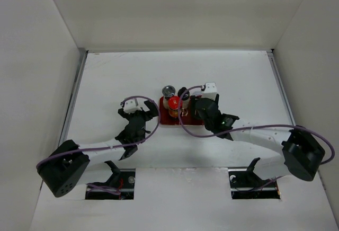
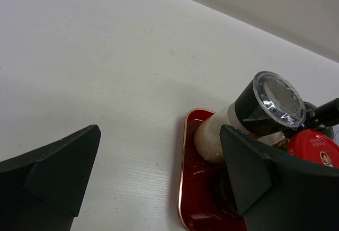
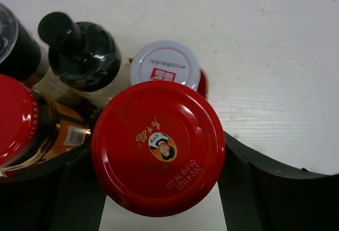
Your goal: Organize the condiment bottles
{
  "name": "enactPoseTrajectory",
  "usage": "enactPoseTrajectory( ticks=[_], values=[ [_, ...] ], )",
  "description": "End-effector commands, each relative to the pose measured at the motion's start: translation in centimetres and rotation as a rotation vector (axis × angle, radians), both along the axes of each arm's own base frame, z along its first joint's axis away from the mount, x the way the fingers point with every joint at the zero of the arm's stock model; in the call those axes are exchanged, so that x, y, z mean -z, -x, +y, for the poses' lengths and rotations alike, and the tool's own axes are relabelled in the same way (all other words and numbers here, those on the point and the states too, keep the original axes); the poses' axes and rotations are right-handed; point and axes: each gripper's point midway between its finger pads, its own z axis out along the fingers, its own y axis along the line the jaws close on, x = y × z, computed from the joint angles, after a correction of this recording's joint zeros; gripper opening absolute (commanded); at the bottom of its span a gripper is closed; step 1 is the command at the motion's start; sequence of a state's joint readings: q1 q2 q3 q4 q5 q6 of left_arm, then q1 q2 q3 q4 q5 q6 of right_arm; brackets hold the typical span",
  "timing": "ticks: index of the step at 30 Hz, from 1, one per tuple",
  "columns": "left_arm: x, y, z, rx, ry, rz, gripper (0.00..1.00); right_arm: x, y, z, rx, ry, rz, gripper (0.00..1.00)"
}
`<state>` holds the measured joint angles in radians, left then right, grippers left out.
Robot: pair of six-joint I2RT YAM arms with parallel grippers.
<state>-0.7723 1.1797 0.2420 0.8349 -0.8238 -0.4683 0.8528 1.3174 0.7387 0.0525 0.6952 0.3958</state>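
Observation:
A flat dark-red tray (image 1: 165, 121) lies mid-table with bottles standing on it: a silver-lidded grinder (image 1: 168, 90), a red-capped jar (image 1: 174, 103) and a slim black-topped bottle (image 1: 183, 92). My right gripper (image 1: 194, 109) is at the tray's right end. In the right wrist view it (image 3: 159, 194) is shut on a second red-capped jar (image 3: 158, 146), held upright beside a white-lidded jar (image 3: 165, 64), the black-topped bottle (image 3: 79, 51) and the other red cap (image 3: 18, 120). My left gripper (image 1: 151, 112) is open and empty just left of the tray (image 2: 193, 199), near the grinder (image 2: 275, 97).
White walls enclose the table on the left, back and right. Two cut-outs (image 1: 112, 183) lie at the near edge by the arm bases. Purple cables loop along both arms, one near the tray's right end (image 1: 183, 115).

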Motion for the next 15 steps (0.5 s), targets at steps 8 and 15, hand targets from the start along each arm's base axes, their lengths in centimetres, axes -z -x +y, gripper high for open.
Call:
enactPoseTrajectory(
  ticks=[8, 15],
  values=[
    [-0.3, -0.5, 1.1, -0.043, 0.076, -0.006, 1.0, -4.6, -1.9, 6.6, -0.064, -0.194, -0.151, 0.56],
    [0.3, -0.9, 1.5, -0.052, 0.088, 0.029, 1.0, -2.3, -1.2, 7.4, -0.076, -0.176, -0.125, 0.68]
  ],
)
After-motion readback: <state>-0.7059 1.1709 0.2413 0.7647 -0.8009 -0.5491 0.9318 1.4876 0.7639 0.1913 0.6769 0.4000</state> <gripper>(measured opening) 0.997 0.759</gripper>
